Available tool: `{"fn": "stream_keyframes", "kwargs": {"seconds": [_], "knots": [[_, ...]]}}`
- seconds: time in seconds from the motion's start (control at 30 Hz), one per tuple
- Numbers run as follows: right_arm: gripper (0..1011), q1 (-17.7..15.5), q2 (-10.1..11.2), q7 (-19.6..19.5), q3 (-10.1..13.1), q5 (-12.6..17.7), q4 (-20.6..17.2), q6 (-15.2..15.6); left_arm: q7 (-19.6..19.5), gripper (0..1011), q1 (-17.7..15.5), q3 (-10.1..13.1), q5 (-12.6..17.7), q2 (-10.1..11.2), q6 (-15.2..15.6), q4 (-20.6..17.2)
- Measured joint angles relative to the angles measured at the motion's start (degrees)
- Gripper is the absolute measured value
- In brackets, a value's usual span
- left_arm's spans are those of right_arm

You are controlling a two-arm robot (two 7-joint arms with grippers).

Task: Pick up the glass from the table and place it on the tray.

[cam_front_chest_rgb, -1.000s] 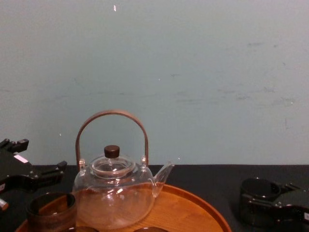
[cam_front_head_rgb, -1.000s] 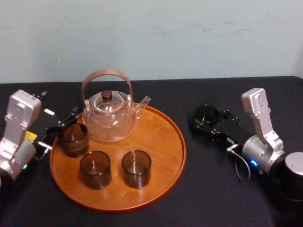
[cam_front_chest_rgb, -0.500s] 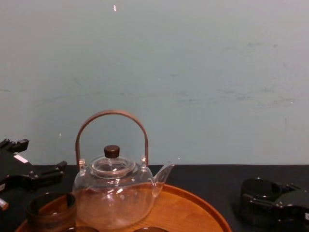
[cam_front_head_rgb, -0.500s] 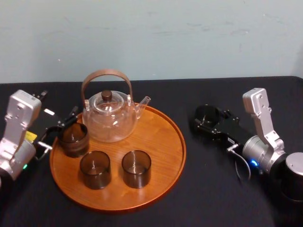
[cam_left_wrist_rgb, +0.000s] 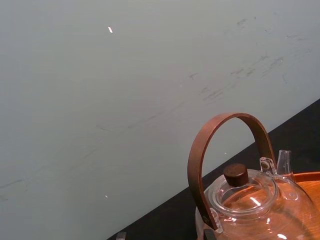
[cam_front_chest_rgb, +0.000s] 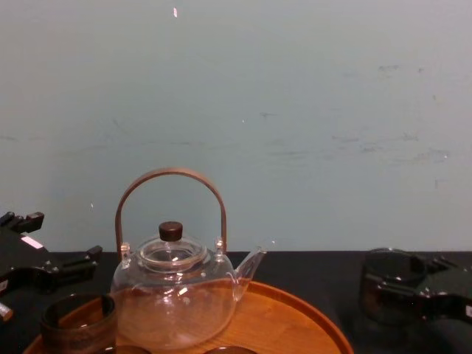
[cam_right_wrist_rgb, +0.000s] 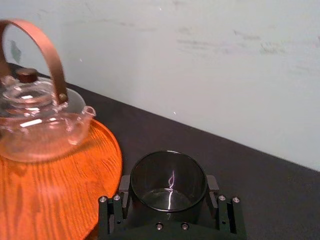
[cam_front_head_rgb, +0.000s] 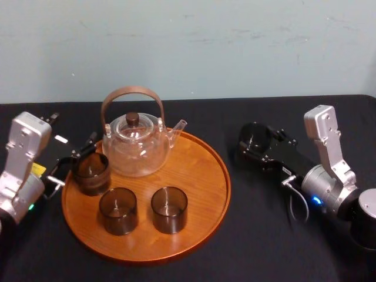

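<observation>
Glass point(cam_front_head_rgb: 254, 136): dark, upright, right of the tray point(cam_front_head_rgb: 200, 170), near its rim, over the black worktop point(cam_front_head_rgb: 264, 235).
Right end effector point(cam_front_head_rgb: 257, 145): closed on the glass, one finger on either side.
Tray's load: clear teapot point(cam_front_head_rgb: 135, 147) at the back, three dark cups point(cam_front_head_rgb: 169, 209) at the left and front.
Left end effector point(cam_front_head_rgb: 73, 141): at the tray's left rim, fingers spread, holding nothing.

Right tool point(cam_front_head_rgb: 256, 145) reaches forward, clamped on the glass point(cam_front_head_rgb: 253, 135); left tool point(cam_front_head_rgb: 75, 160) sits raised at left, fingers spread.
</observation>
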Motion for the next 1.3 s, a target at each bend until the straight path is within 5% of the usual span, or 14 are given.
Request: {"fn": "stream_keyframes", "kwargs": {"seconds": [0.27,0.63,1.3], "knots": [[900,-1.9,0.53,1.21,-1.61,0.11,-5.72,-0.12,0.0,1001,0.0,0.0,0.0,0.0,0.0,0.0],[900,-1.8,0.02,3.21,-4.47,1.19,-8.03,-0.7,0.0,1001,0.0,0.0,0.0,0.0,0.0,0.0],[900,3.8,-3.63,5.05,-10.01,0.69,1.07,-1.75,0.0,1001,0.0,0.0,0.0,0.0,0.0,0.0]]}}
